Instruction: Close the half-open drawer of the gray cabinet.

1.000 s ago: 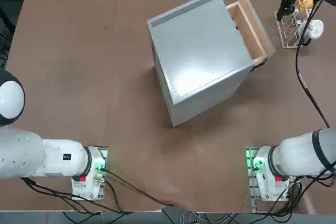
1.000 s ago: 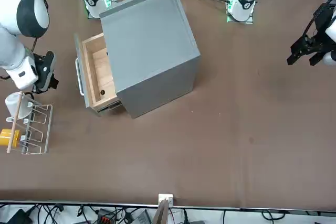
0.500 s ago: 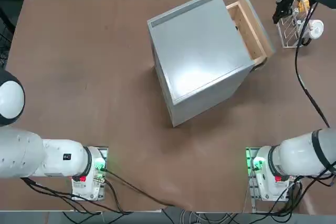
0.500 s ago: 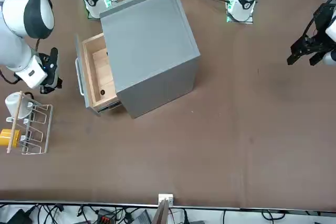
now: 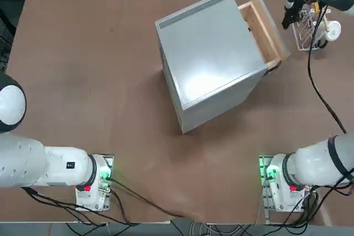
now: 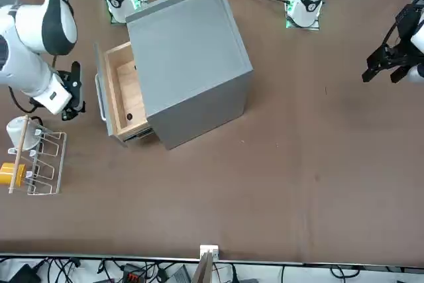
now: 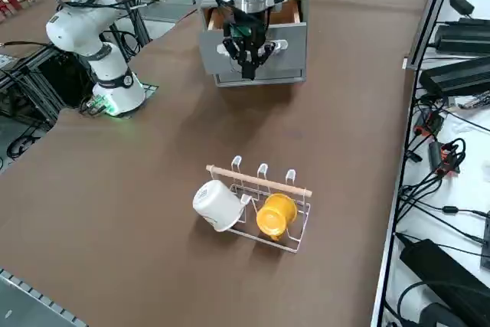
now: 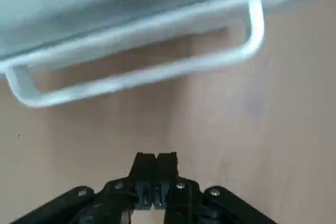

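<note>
Light wood is showing where the drawer is sticking partway out of the gray cabinet, on the side facing your right gripper. You're holding that gripper beyond the drawer's front handle — apart from it — its two fingers pressing together, gripping nothing.

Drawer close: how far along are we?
Done: right claw shut, brought near the drawer handle.
In hand: nothing gripped; looks like lining up outside the front.
Left: the push itself; drawer still juts from the gray cabinet, interior showing.
</note>
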